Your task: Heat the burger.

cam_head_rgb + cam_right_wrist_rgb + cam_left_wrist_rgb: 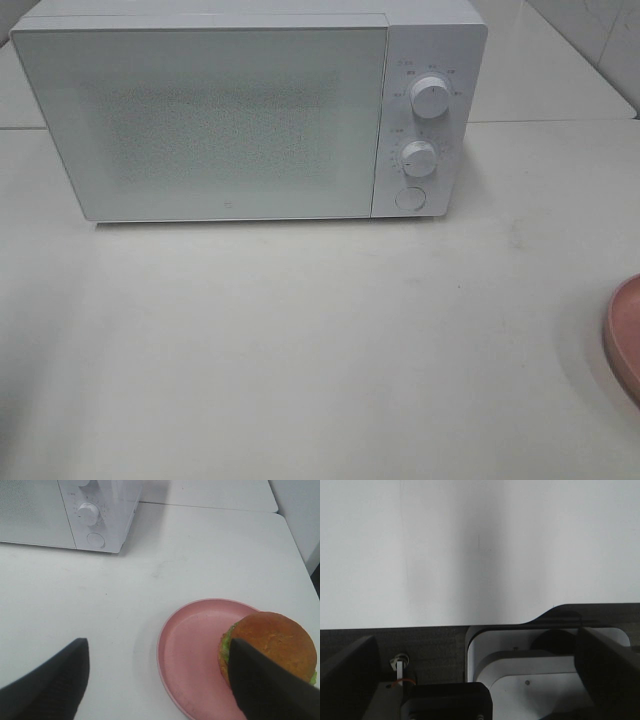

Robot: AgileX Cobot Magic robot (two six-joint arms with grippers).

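The burger (272, 642), with a golden-brown bun and a green lettuce edge, sits on the right side of a pink plate (192, 650) in the right wrist view. My right gripper (160, 682) hovers above the plate's near rim, open, with nothing between its fingers. One dark finger (270, 690) overlaps the burger's near side. In the exterior high view only the plate's rim (625, 335) shows at the right edge, and the burger is out of frame there. My left gripper (477, 680) is open and empty over the table edge.
A white microwave (230, 120) stands at the back of the white table (300, 350) with its door shut. Its right panel carries two knobs (430, 98) (419, 158) and a round button (409, 198). The microwave (50, 510) also appears in the right wrist view.
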